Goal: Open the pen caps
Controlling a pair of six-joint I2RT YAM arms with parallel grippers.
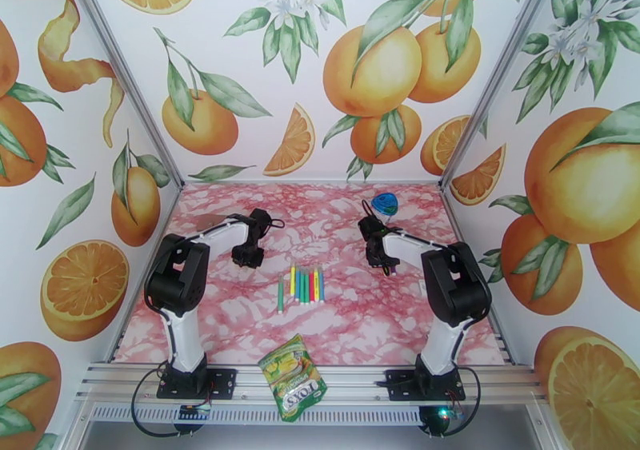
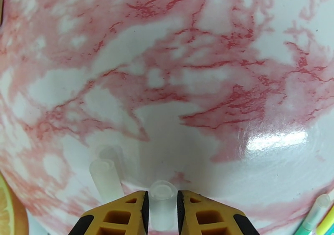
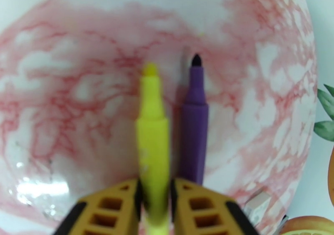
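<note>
**Finding.** The left claw (image 2: 162, 195) is clenched on a clear pen cap (image 2: 162, 189), which stands upright between its pads, low over the worktop (image 2: 208, 85). A second clear cap (image 2: 104, 176) lies just beside it on the left. The right claw (image 3: 154, 186) grasps an uncapped yellow marker (image 3: 152, 127) by the barrel, tip pointing away. An uncapped purple marker (image 3: 194, 121) lies alongside, close but not touching. The remaining markers (image 1: 304, 285) lie in a row between the arms.

**Assessment.** The yellow pen looks parted from its cap, so the step in hand appears to be setting both pieces down.

**Recommendation.**
- Bring the cap down to the surface before loosening; it is round and light, and will likely roll or topple if dropped.
- Place it next to the other cap without nudging that one.
- Lay the yellow marker parallel to the purple one with a clear gap between them.
- Lower it flat so the wet tip does not drag across the worktop.
</note>
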